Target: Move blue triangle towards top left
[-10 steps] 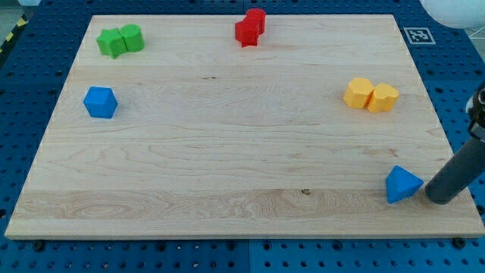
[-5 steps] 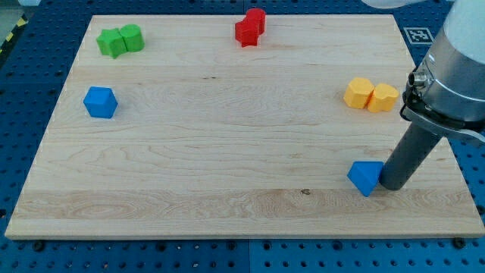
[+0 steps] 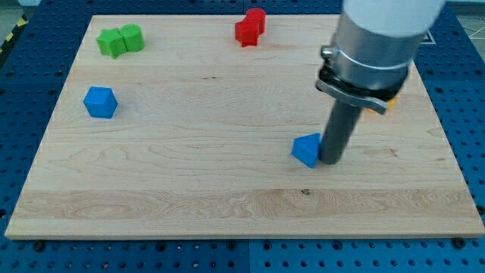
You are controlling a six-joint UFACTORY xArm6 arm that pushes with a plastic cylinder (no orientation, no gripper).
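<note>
The blue triangle (image 3: 306, 149) lies on the wooden board (image 3: 189, 174), right of the middle and a little below it. My tip (image 3: 331, 160) stands against the triangle's right side, touching it. The rod rises to a wide grey arm body that fills the view's upper right.
A blue cube-like block (image 3: 100, 101) sits at the left. Two green blocks (image 3: 120, 39) touch each other at the top left. Two red blocks (image 3: 249, 26) sit at the top middle. The yellow blocks (image 3: 385, 102) are almost fully hidden behind the arm.
My tip has moved left and up across the board, pushing the blue triangle from the bottom right corner towards the middle. The arm now covers the yellow blocks.
</note>
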